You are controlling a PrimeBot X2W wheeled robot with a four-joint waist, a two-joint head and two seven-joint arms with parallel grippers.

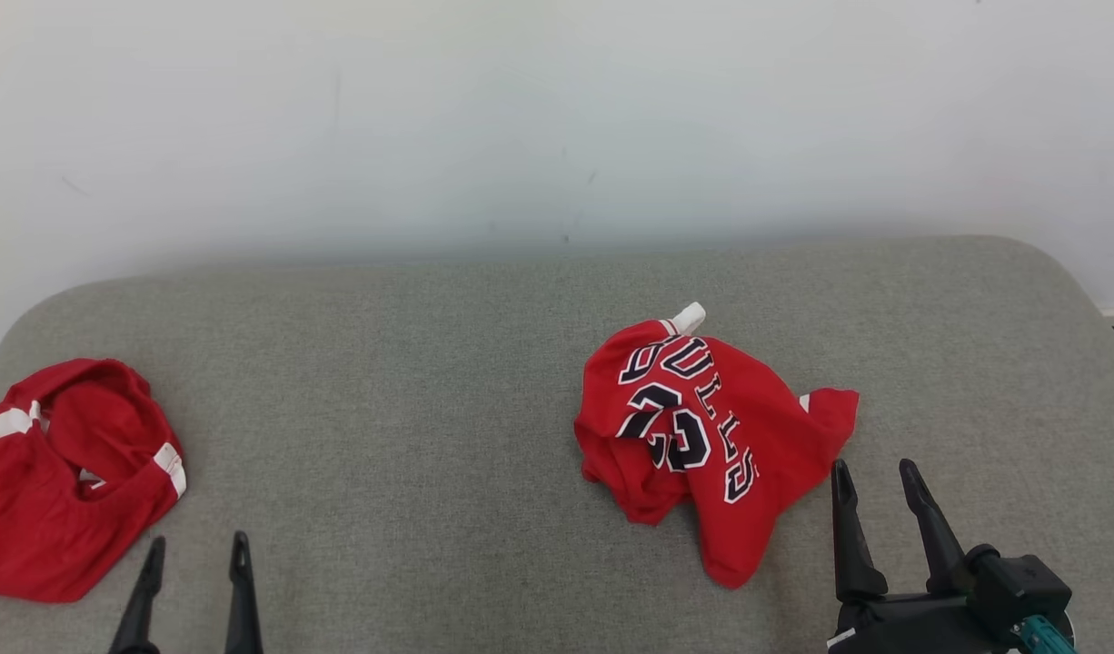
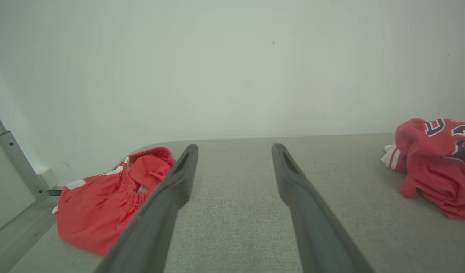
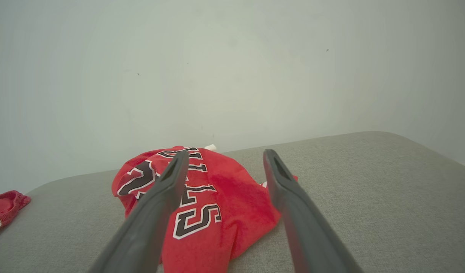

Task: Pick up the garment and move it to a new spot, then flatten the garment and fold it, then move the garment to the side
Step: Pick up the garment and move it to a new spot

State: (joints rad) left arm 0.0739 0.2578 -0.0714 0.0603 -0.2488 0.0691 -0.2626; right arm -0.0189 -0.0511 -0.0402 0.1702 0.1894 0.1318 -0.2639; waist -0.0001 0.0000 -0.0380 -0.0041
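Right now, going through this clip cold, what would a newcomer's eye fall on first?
The crumpled red jersey with black-and-white lettering, right of centre on the grey padded surface, stands out first. A second red garment with white trim lies bunched at the surface's left edge. Near the front, the left gripper and the right gripper are open and hold nothing.
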